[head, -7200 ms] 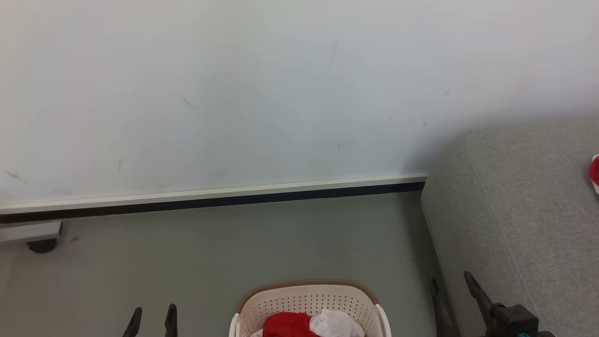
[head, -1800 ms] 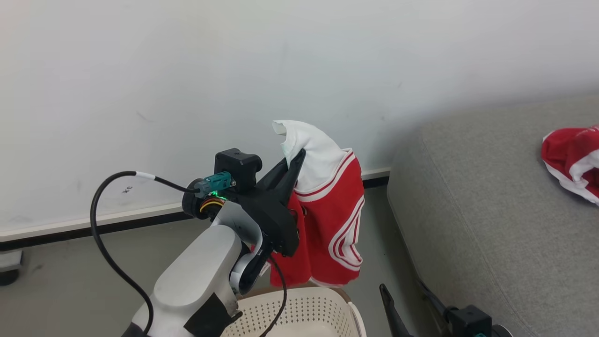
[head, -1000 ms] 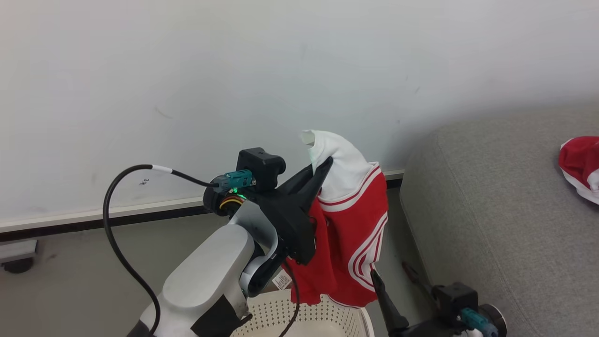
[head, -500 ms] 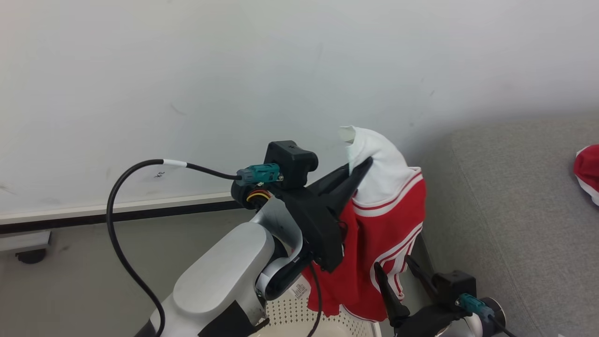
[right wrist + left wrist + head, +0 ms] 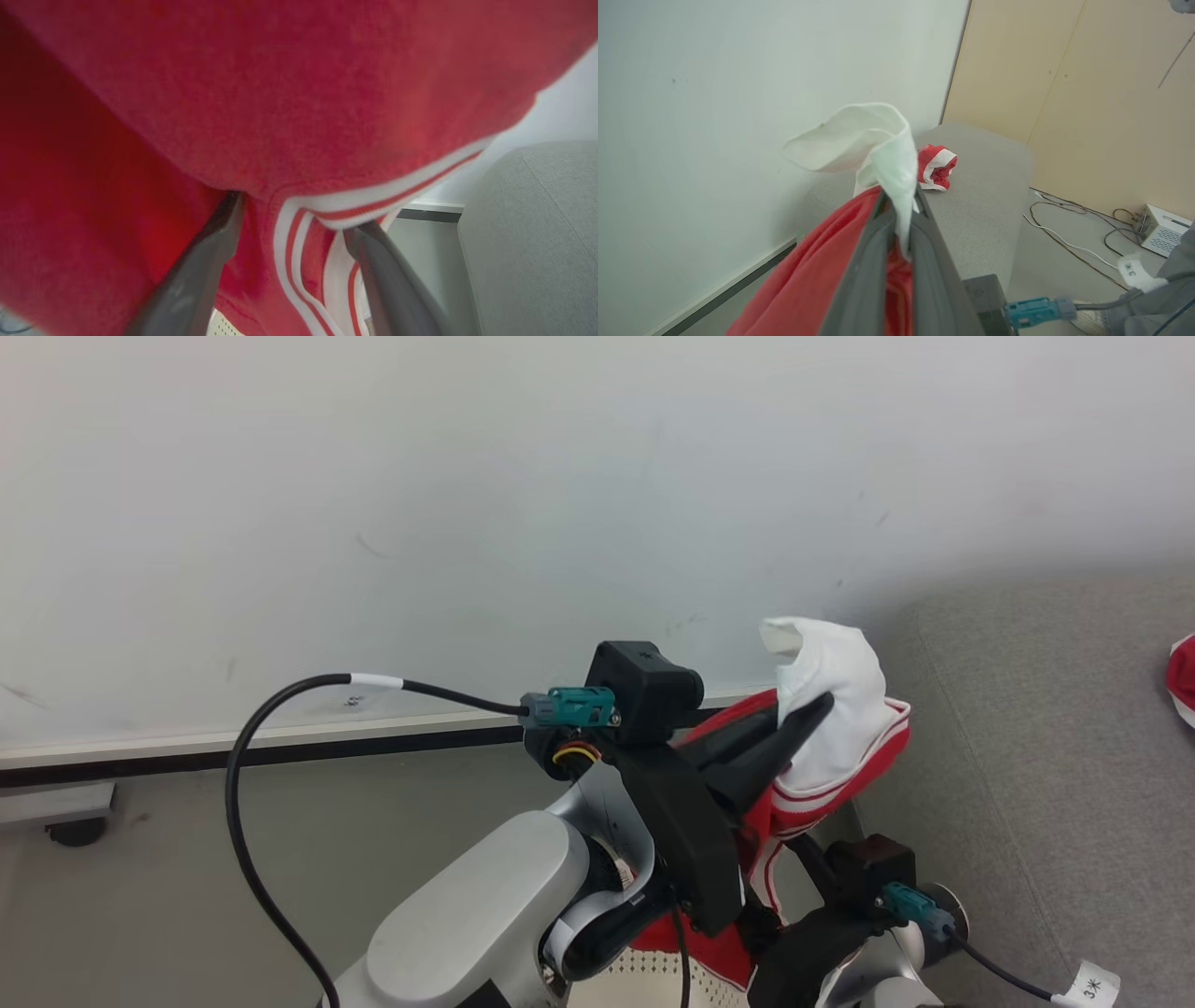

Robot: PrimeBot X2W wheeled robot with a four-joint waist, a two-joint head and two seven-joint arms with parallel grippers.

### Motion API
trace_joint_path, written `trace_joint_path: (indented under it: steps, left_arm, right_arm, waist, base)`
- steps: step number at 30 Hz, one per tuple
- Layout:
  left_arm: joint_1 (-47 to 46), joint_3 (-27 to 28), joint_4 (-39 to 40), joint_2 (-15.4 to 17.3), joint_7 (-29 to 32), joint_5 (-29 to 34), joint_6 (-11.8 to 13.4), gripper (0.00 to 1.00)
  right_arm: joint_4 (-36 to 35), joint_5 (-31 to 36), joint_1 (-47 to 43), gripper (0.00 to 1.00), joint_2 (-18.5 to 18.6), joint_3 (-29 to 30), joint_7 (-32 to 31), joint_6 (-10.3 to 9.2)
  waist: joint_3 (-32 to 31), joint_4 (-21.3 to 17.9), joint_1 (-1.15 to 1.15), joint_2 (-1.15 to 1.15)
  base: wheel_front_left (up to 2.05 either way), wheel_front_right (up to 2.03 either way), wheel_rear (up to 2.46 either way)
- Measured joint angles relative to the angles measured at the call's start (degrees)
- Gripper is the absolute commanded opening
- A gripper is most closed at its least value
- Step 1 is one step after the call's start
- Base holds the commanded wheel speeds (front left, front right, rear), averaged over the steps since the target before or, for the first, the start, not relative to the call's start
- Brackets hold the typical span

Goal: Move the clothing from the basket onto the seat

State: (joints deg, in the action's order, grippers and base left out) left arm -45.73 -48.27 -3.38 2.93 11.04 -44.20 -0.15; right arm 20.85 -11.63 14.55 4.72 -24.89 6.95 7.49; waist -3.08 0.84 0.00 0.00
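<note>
Your left hand (image 5: 812,709), raised, pinches the clothing (image 5: 845,681) tight. Your right hand (image 5: 294,210) gapes beneath the clothing. The basket (image 5: 635,985) sits below the clothing, contents hidden.

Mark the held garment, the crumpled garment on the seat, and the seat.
held garment (image 5: 840,658), head view, white top panel.
crumpled garment (image 5: 936,168), left wrist view, bundle's middle.
seat (image 5: 985,200), left wrist view, bare top.

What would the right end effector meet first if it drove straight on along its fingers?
The red garment hanging from the shut left end effector. In the right wrist view the cloth lies across the open right end effector's fingertips, probably touching.
</note>
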Motion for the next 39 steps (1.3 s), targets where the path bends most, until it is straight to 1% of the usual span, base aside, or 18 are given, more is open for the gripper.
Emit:
trace_joint_path:
  steps: [4, 11, 12, 13, 14, 16, 17, 18, 19, 20, 21, 22, 25, 26, 28, 31, 37, 39]
  left_arm:
    - [1.1, -0.7, 1.5, 0.0, 0.5, -2.5, -0.2, 0.0]
    - [1.3, -1.2, 1.6, 0.0, 0.5, -2.8, 0.2, 0.0]
    - [1.4, -1.2, 1.6, 0.0, 0.4, -2.9, 0.2, 0.0]
    - [1.5, -1.2, 1.5, 0.0, 0.3, -3.1, 0.2, 0.0]
    - [1.6, -1.2, 1.3, 0.0, -0.1, -3.1, 0.2, 0.0]
    - [1.9, -1.1, 0.4, 0.2, -0.8, -2.6, 0.3, 0.0]
    - [2.1, -1.0, -0.3, 0.5, -1.3, -2.2, 0.6, 0.12]
    - [2.1, -1.0, -1.0, 0.9, -1.8, -1.8, 0.8, 0.34]
    - [2.1, -1.0, -1.7, 1.3, -2.5, -1.4, 0.7, 0.44]
    - [2.3, -1.0, -2.4, 1.7, -3.1, -0.9, 0.8, 0.64]
    - [2.3, -1.0, -2.4, 1.7, -3.1, -0.9, 0.8, 0.86]
    - [2.6, -0.7, -4.3, 2.4, -4.9, 0.4, 0.9, 1.0]
    - [3.7, -0.5, -7.2, 3.4, -7.9, 1.6, 1.0, 1.0]
    - [4.4, -0.2, -9.4, 4.1, -10.2, 2.1, 0.7, 1.0]
    - [4.4, -0.2, -9.4, 4.1, -10.2, 2.1, 0.7, 1.0]
    - [6.4, 0.4, -13.1, 5.0, -13.8, 2.6, 0.2, 1.0]
    - [10.4, 1.1, -15.5, 7.7, -19.7, 2.7, -1.0, 1.0]
    - [12.0, 1.3, -16.3, 8.8, -21.2, 3.3, -0.5, 1.0]
  right_arm:
    - [0.5, -0.5, 1.0, 1.0, 0.1, -0.8, 0.4, 0.0]
    - [1.0, -1.4, 1.9, 1.0, 0.4, -1.9, 1.1, 0.0]
    - [1.0, -1.5, 2.0, 0.98, 0.5, -1.9, 1.1, 0.0]
    - [1.0, -1.5, 2.1, 0.29, 0.5, -1.9, 1.2, 0.0]
    - [1.0, -1.6, 2.2, 0.0, 0.5, -1.9, 1.2, 0.0]
    - [1.0, -1.8, 2.2, 0.0, 0.5, -2.1, 1.2, 0.0]
    - [1.0, -2.0, 2.2, 0.0, 0.5, -2.1, 1.2, 0.0]
    - [0.9, -2.0, 2.2, 0.0, 0.5, -2.1, 1.1, 0.0]
    - [0.8, -2.0, 2.2, 0.0, 0.5, -2.0, 1.1, 0.0]
    - [0.7, -2.0, 2.2, 0.0, 0.5, -1.9, 1.1, 0.0]
    - [0.7, -2.0, 2.2, 0.0, 0.5, -1.9, 1.1, 0.0]
    - [0.3, -2.0, 2.0, 0.0, 0.7, -2.0, 1.1, 0.0]
    - [-0.3, -2.0, 1.1, 0.0, 0.9, -1.9, 0.9, 0.0]
    - [-1.2, -2.0, 0.9, 0.0, 1.1, -1.6, 0.6, 0.0]
    - [-1.2, -2.0, 0.9, 0.0, 1.1, -1.6, 0.6, 0.0]
    - [-3.0, -1.8, -1.1, 0.0, 1.5, -0.7, 0.0, 0.0]
    - [-6.8, -0.7, -4.4, 0.0, 1.7, 1.6, -1.5, 0.0]
    - [-8.1, -0.3, -5.5, 0.0, 1.7, 2.3, -1.9, 0.0]
  waist:
    - [0.2, 0.0, 0.0, 0.0]
    - [0.3, -0.1, 0.0, 0.0]
    - [0.3, -0.1, 0.0, 0.0]
    - [0.3, -0.2, 0.0, 0.0]
    - [0.3, -0.2, 0.0, 0.0]
    - [0.2, -0.4, 0.0, 0.0]
    - [0.1, -0.5, 0.0, 0.0]
    - [0.1, -0.6, 0.0, 0.0]
    - [0.0, -0.8, 0.0, 0.0]
    - [0.0, -0.9, 0.0, 0.0]
    - [0.0, -0.9, 0.0, 0.0]
    - [-0.1, -1.2, 0.0, 0.0]
    - [-0.2, -1.8, 0.0, 0.0]
    - [-0.2, -2.2, 0.0, 0.0]
    - [-0.2, -2.2, 0.0, 0.0]
    - [-0.3, -3.3, 0.0, 0.0]
    - [-0.2, -5.5, 0.0, 0.0]
    - [0.0, -6.5, 0.0, 0.0]
  base:
    - [0.0, 0.0, 0.0]
    - [0.0, 0.0, 0.0]
    - [0.0, 0.0, 0.0]
    - [0.0, 0.0, 0.0]
    - [0.0, 0.0, 0.0]
    - [0.0, 0.0, 0.0]
    - [0.0, 0.0, 0.0]
    - [0.0, 0.0, 0.0]
    - [0.0, 0.0, 0.0]
    - [0.0, 0.0, 0.0]
    - [0.0, 0.0, 0.0]
    - [0.0, 0.0, 0.0]
    - [0.0, 0.0, 0.0]
    - [0.0, 0.0, 0.0]
    - [0.0, 0.0, 0.0]
    - [0.0, 0.0, 0.0]
    - [0.0, 0.0, 0.0]
    - [0.0, 0.0, 0.0]
